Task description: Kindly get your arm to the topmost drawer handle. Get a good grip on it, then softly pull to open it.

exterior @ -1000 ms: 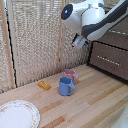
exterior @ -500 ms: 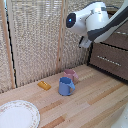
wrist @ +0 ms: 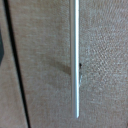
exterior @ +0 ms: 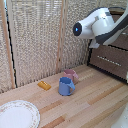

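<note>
Your arm [exterior: 100,25] has swung toward the exterior view's right, closing on the dresser. The wrist view now fills with the drawer handle [wrist: 76,55] on the drawer [wrist: 40,60] front, so you're nearly lined up. The fingers are unseen; I cannot tell their state.

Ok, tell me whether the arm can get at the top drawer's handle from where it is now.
Probably yes. The wrist view shows the drawer handle head-on against the brown drawer front with nothing across it. In the exterior view the arm is up by the drawers; its gripper is hidden, so the remaining gap is unclear.
</note>
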You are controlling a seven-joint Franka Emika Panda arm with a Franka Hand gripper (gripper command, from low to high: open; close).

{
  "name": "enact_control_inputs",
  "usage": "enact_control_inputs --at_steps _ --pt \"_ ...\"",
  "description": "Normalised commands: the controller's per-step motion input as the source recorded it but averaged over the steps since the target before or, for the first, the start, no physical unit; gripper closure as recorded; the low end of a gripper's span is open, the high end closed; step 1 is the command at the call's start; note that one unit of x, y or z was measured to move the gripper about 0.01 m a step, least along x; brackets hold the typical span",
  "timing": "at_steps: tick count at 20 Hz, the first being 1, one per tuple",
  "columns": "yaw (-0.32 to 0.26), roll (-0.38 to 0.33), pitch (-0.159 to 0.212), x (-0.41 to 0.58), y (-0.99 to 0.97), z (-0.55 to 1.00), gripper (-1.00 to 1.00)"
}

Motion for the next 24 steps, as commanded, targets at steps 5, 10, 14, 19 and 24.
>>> enact_control_inputs --at_steps 5,10,14,19,24 --pt "0.05 -0.032 -0.001 -0.036 -0.91 0.1 -1.0" --pt "0.171 0.117 0.045 0.039 -0.56 0.04 -1.0" --pt "0.059 0.112 0.023 -0.006 -0.3 0.0 1.0" --pt "0.0 0.058 -0.002 -0.235 -0.41 0.0 1.0" --pt "0.0 0.052 0.0 -0.012 -0.12 0.0 1.0"
